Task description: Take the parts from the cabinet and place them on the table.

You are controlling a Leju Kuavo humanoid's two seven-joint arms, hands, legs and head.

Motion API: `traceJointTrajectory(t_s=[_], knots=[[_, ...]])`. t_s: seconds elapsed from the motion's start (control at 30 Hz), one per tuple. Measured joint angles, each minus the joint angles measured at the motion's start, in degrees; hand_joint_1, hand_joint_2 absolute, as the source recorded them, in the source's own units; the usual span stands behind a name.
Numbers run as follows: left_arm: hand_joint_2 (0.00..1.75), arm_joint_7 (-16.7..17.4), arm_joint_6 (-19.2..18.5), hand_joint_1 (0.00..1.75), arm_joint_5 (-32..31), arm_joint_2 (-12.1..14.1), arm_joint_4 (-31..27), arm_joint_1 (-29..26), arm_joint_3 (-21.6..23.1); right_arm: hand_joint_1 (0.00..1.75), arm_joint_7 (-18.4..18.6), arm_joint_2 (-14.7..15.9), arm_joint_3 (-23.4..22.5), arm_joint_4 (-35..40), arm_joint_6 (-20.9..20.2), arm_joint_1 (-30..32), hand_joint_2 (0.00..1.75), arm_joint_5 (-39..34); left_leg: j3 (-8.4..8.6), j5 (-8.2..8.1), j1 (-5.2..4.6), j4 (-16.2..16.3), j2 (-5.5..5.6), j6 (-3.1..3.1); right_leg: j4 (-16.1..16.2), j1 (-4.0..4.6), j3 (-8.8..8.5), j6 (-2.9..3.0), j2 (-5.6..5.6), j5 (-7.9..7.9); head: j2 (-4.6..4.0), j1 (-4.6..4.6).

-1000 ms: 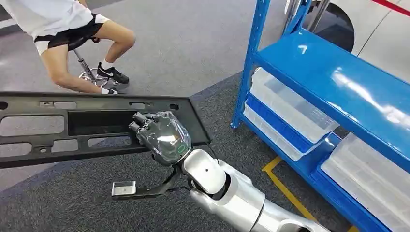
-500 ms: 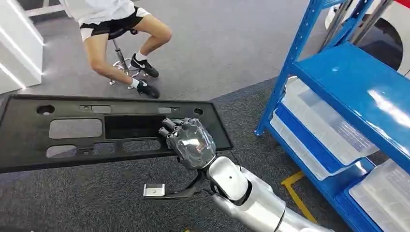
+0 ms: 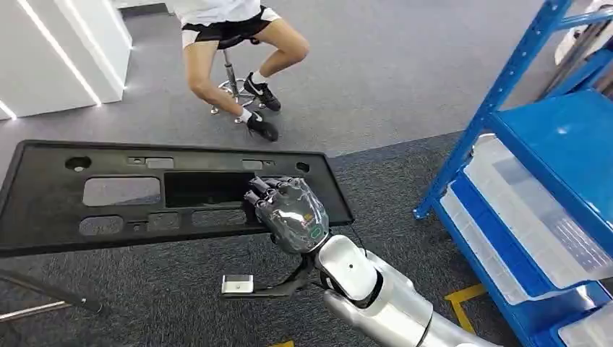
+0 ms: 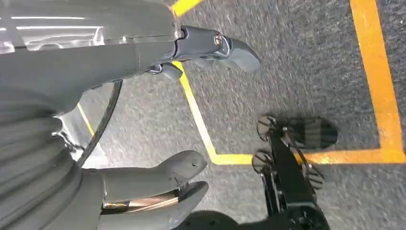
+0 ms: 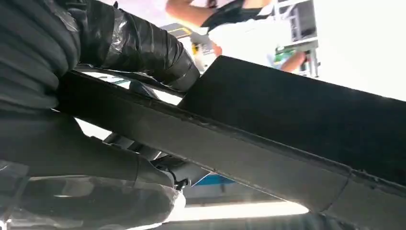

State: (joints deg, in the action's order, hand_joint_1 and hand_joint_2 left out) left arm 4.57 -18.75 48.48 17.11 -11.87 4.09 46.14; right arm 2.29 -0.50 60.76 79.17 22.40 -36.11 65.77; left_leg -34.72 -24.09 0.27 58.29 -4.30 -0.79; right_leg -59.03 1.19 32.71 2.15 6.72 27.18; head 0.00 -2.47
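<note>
A long black plastic panel (image 3: 43, 195) with several cutouts hangs level above the grey carpet, reaching left across the head view. My right hand (image 3: 289, 210) grips its near edge close to the panel's right end, fingers curled over the rim beside a rectangular opening. In the right wrist view the taped fingers (image 5: 143, 48) wrap over the panel's dark edge (image 5: 287, 124). My left hand (image 4: 143, 52) hangs over the floor, thumb and fingers apart, holding nothing.
A blue shelf rack (image 3: 506, 108) with clear plastic bins (image 3: 528, 210) stands at the right. A person sits on a stool (image 3: 231, 50) beyond the panel. A white unit (image 3: 65, 50) stands at the far left. Yellow floor lines (image 3: 463, 300) run near the rack.
The whole picture has shifted right, so the camera has turned left: the rack has slid toward the right edge and a white unit has come in. The panel stays in my right hand.
</note>
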Motion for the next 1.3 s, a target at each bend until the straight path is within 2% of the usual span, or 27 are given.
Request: traceJointTrajectory(t_s=[0.1, 0.13, 0.17, 0.2, 0.27, 0.3, 0.33, 0.4, 0.43, 0.47, 0.5, 0.53, 0.6, 0.63, 0.67, 0.7, 0.77, 0.8, 0.83, 0.87, 0.93, 0.97, 1.0, 1.13, 1.2, 1.23, 1.3], knots=[[1.75, -0.61, -1.66, 0.00, 0.13, 1.05, 0.00, -0.75, 0.00, 1.75, -0.07, -1.25, 0.00, -0.13, -1.03, -0.40, 1.75, -0.37, -0.31, 0.22, -0.03, -0.37, 2.17, 0.97, 0.23, 0.04, -0.28, -0.65, 1.74, 0.21, 0.00, 0.00], [1.75, -0.70, -2.30, 0.00, 0.06, 1.47, 0.00, -0.99, 0.02, 1.75, -0.05, -1.84, 0.00, -0.24, -1.22, -0.73, 1.75, -0.41, 0.14, 0.57, 0.63, -0.86, 2.88, 1.34, -0.40, -0.14, -0.29, -1.16, 0.48, 0.85, 0.00, -0.02], [1.75, -0.76, -2.62, 0.00, -0.16, 1.73, 0.00, -0.78, 0.02, 1.75, -0.07, -2.10, 0.00, -0.31, -1.29, -1.04, 1.75, -0.48, 0.14, 0.78, 0.62, -1.03, 3.47, 1.66, -2.45, -0.41, 0.49, -1.33, -2.93, 2.29, 0.00, 0.00], [1.75, -0.70, -2.67, 0.00, -0.57, 1.95, 0.00, -0.64, 0.04, 1.75, -0.13, -2.16, 0.00, -0.33, -1.33, -1.34, 1.75, -0.52, 0.05, 0.84, 0.58, -1.02, 3.99, 1.78, -5.95, -0.61, 2.09, -1.37, -4.77, 4.23, 0.00, 0.00], [1.75, -0.68, -2.73, 0.00, -0.81, 2.34, 0.00, -0.48, 0.20, 1.75, -0.13, -2.08, 0.00, -0.70, -1.57, -1.13, 1.75, -0.57, -0.04, 0.91, 0.53, -1.00, 5.84, 1.92, -15.77, -0.83, 6.90, -1.58, -6.36, 8.42, 0.00, 0.02], [1.75, -0.66, -2.73, 0.00, -0.88, 2.43, 0.00, -0.56, 0.24, 1.75, -0.13, -2.03, 0.00, -0.98, -1.60, -0.95, 1.75, -0.57, -0.06, 0.91, 0.53, -0.94, 6.77, 1.92, -18.33, -0.88, 8.45, -1.66, -6.50, 8.70, 0.00, 0.00], [1.75, -0.63, -2.71, 0.00, -0.88, 2.43, 0.00, -0.65, 0.26, 1.75, -0.13, -2.01, 0.00, -1.16, -1.59, -0.87, 1.75, -0.57, -0.05, 0.90, 0.53, -0.84, 7.67, 1.91, -17.93, -0.93, 8.56, -1.66, -6.51, 7.56, 0.00, 0.02], [1.75, -0.63, -2.21, 0.00, -0.83, 2.43, 0.00, -0.75, 0.28, 1.75, -0.13, -1.99, 0.00, -1.18, -1.57, -0.94, 1.75, -0.57, -0.02, 0.79, 0.60, -0.52, 9.45, 1.74, -10.47, -1.10, 5.47, -1.41, -7.02, 2.37, 0.00, 0.02], [1.75, -0.79, -1.90, 0.00, -0.81, 2.43, 0.00, -0.71, 0.28, 1.75, -0.07, -1.99, 0.00, -1.16, -1.57, -0.96, 1.75, -0.61, -0.01, 0.67, 0.64, -0.26, 10.30, 1.55, -5.02, -1.25, 3.05, -1.21, -8.48, -0.44, 0.00, 0.02], [1.75, -0.96, -1.68, 0.00, -0.74, 2.43, 0.00, -0.69, 0.28, 1.75, -0.04, -1.99, 0.00, -1.18, -1.55, -0.97, 1.75, -0.61, -0.30, 0.54, 0.71, -0.01, 11.01, 1.30, -1.58, -1.54, 1.70, -1.10, -12.03, -1.03, 0.00, 0.00], [1.75, -1.05, -1.66, 0.00, -0.63, 2.45, 0.00, -0.52, 0.28, 1.75, -0.04, -1.99, 0.00, -1.16, -1.55, -0.95, 1.75, -0.63, -0.69, 0.38, 0.41, 0.47, 11.66, 0.96, -0.83, -1.81, 1.44, -1.31, -12.27, -0.77, 0.00, -0.02], [1.75, -1.07, -1.59, 0.00, -0.63, 2.45, 0.00, -0.70, 0.28, 1.75, -0.04, -1.99, 0.00, -1.18, -1.55, -0.91, 1.75, -0.63, -0.97, 0.57, 0.81, 0.31, 12.28, 0.57, -0.97, -1.44, 1.53, -1.35, -11.24, -0.81, 0.00, 0.02], [1.75, -1.09, -1.51, 0.00, -0.66, 2.45, 0.00, -1.24, 0.31, 1.75, -0.04, -2.01, 0.00, -1.18, -1.55, -1.00, 1.75, -0.63, -1.14, 0.87, 1.26, -0.20, 13.67, -0.54, -0.71, -1.04, 1.34, -0.72, -10.04, -0.95, 0.00, 0.00], [1.75, -1.09, -1.51, 0.00, -0.68, 2.52, 0.00, -1.34, 0.31, 1.75, -0.04, -2.16, 0.00, -1.14, -1.53, -1.01, 1.75, -0.63, -1.29, 0.78, 1.36, 0.06, 13.19, -0.59, 0.20, -1.56, 0.92, -0.10, -9.06, -1.41, 0.00, 0.00], [1.75, -1.09, -1.55, 0.00, -0.66, 2.43, 0.00, -1.37, 0.33, 1.75, 0.00, -2.27, 0.00, -1.14, -1.55, -0.99, 1.75, -0.63, -1.75, -0.07, 1.01, 1.33, 9.14, -0.64, 0.71, -1.36, 0.49, 0.14, -8.26, -1.52, 0.00, -0.02], [1.75, -1.09, -1.51, 0.00, -0.66, 2.45, 0.00, -1.13, 0.33, 1.75, 0.00, -2.29, 0.00, -1.14, -1.53, -1.14, 1.75, -0.63, -3.27, -2.22, 0.94, 4.50, 6.37, -0.97, 0.89, -1.21, 0.33, 0.43, -7.45, -1.54, 0.00, 0.00], [1.75, -1.11, -1.42, 0.00, -0.66, 2.45, 0.00, -0.71, 0.33, 1.75, 0.04, -2.29, 0.00, -1.18, -1.53, -1.08, 1.75, -0.66, -7.65, -6.46, 1.19, 13.48, 4.80, -1.50, 0.81, -0.90, 0.40, 0.66, -5.63, -1.37, 0.00, 0.00], [1.75, -1.11, -1.42, 0.00, -0.66, 2.43, 0.00, -0.70, 0.33, 1.75, 0.04, -2.29, 0.00, -1.29, -1.53, -0.96, 1.75, -0.63, -9.24, -7.41, 1.30, 16.78, 4.63, -1.71, 0.76, -0.80, 0.46, 0.68, -4.79, -1.27, 0.00, -0.02], [1.75, -1.09, -1.42, 0.00, -0.68, 2.40, 0.00, -0.86, 0.33, 1.75, 0.04, -2.30, 0.00, -1.36, -1.53, -0.88, 1.75, -0.66, -9.40, -6.92, 1.36, 17.27, 4.61, -1.81, 0.70, -0.74, 0.47, 0.65, -3.95, -1.16, 0.00, -0.02], [1.75, -1.16, -1.42, 0.00, -0.68, 2.40, 0.00, -1.01, 0.35, 1.75, 0.07, -2.29, 0.00, -1.38, -1.53, -0.89, 1.75, -0.63, -8.09, -5.19, 1.38, 14.92, 4.55, -1.84, 0.56, -0.73, 0.47, 0.55, -3.17, -0.99, 0.00, -0.02], [1.75, -1.53, -1.18, 0.00, -0.90, 2.45, 0.00, -1.03, 0.39, 1.75, 0.13, -2.29, 0.00, -1.38, -1.42, -0.92, 1.75, -0.61, -2.72, -0.79, 1.33, 5.45, 3.22, -1.64, 0.26, -0.73, 0.25, 0.26, -1.71, -0.54, 0.00, -0.02], [1.75, -1.83, -1.01, 0.00, -1.07, 2.45, -0.02, -0.92, 0.39, 1.75, 0.13, -2.29, 0.00, -1.36, -1.35, -0.91, 1.75, -0.52, -0.29, -0.08, 1.09, 0.84, 0.18, -1.39, 0.18, -0.61, 0.04, 0.00, -1.00, -0.30, 0.00, -0.02], [1.75, -2.12, -0.83, 0.00, -1.16, 2.43, -0.02, -0.77, 0.42, 1.75, 0.13, -2.25, 0.00, -1.36, -1.31, -0.93, 1.75, -0.39, -0.02, -0.32, 0.48, 0.36, -0.74, -0.59, 0.05, -0.09, 0.05, -0.39, -0.40, -0.04, 0.00, 0.00], [1.75, -2.64, -0.98, 0.00, -1.05, 2.45, -0.04, -1.14, 0.57, 1.75, 0.13, -2.16, 0.00, -1.36, -1.09, -0.79, 1.75, -0.09, -0.33, 0.25, 0.37, -0.30, 2.23, 1.04, 0.26, -0.22, -0.35, -1.47, 1.62, 0.24, 0.00, 0.00], [1.75, -2.40, -0.59, 0.00, -1.01, 2.34, -0.04, -1.12, 0.57, 1.75, 0.13, -2.01, -0.04, -1.33, -0.54, -0.77, 1.75, -0.04, -0.02, 0.65, 0.81, -0.72, 3.51, 1.70, -3.25, -0.89, 0.84, -2.03, -4.44, 2.71, 0.00, 0.00], [1.75, -2.21, -0.48, 0.00, -0.98, 2.29, -0.04, -0.94, 0.57, 1.75, 0.13, -1.79, -0.13, -1.36, -0.22, -0.72, 1.75, -0.04, -0.12, 0.69, 0.81, -0.71, 4.20, 1.92, -7.94, -0.96, 3.12, -2.06, -5.94, 5.22, 0.00, 0.02], [1.75, -1.97, -0.59, 0.00, -0.81, 2.27, -0.04, -0.80, 0.57, 1.75, 0.13, -1.47, -0.13, -1.66, -0.22, -0.36, 1.75, -0.04, -0.22, 0.68, 0.69, -0.68, 5.90, 2.01, -16.48, -0.96, 7.50, -2.14, -6.53, 8.49, 0.00, 0.02]])
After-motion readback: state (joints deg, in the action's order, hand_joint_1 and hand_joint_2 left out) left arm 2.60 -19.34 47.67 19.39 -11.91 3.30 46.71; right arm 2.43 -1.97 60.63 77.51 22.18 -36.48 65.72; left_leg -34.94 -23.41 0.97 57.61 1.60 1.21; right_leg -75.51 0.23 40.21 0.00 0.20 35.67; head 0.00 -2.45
